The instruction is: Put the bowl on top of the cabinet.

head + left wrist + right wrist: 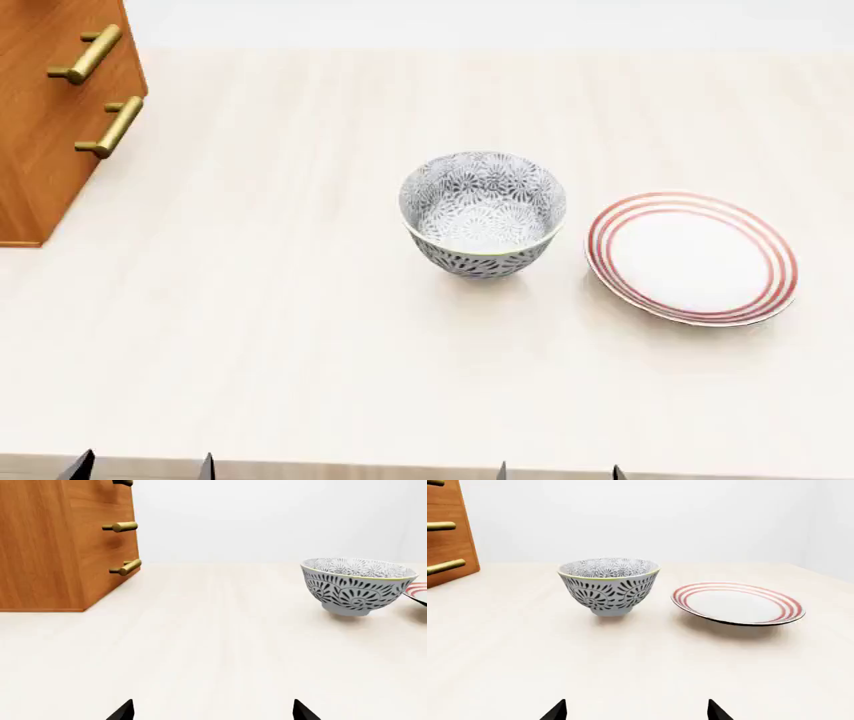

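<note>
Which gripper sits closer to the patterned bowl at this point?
Right. The right gripper sits at the table's near edge, almost straight in front of the bowl. The left gripper is at the same edge but farther off, toward the cabinet side. Neither touches it.

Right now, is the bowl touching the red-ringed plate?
Apart. The head view shows bare table between the patterned bowl and the red-ringed plate.
</note>
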